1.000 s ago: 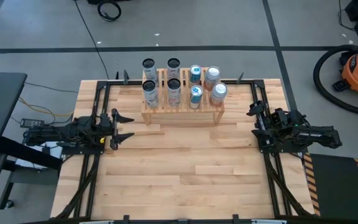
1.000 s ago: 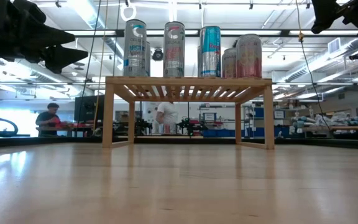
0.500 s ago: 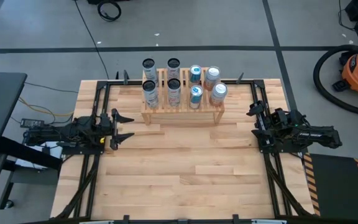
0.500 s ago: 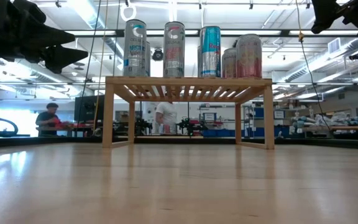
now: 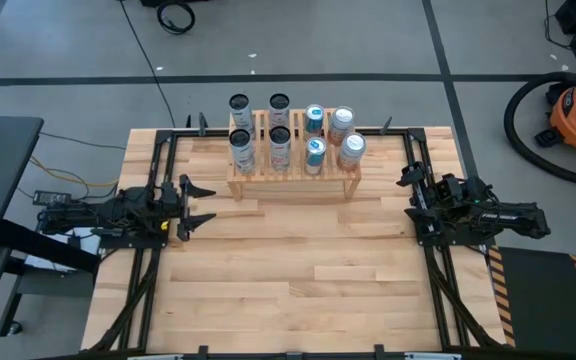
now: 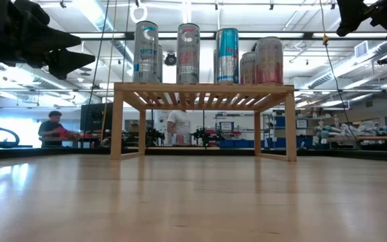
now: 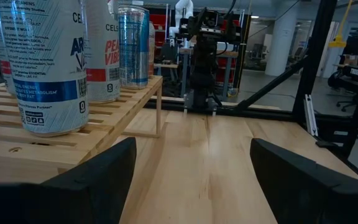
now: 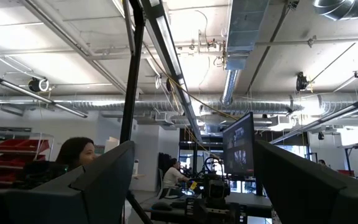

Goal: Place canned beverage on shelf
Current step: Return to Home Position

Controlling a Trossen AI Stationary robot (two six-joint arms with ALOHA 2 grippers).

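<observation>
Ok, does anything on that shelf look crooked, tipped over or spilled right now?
Nothing serious. All eight cans stand upright on the shelf, nothing spilled. Only the pink pair at its right end is slightly staggered, rear can left of the front one. Left pincer and right pincer wait open at the sides of the table.

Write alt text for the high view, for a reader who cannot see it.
Eight tall drink cans stand in two rows of four on a low light-wood slatted shelf at the far edge of a pale wooden table. The dark left gripper and right gripper sit at the table's left and right sides, fingers open, holding nothing, well clear of the shelf.
</observation>
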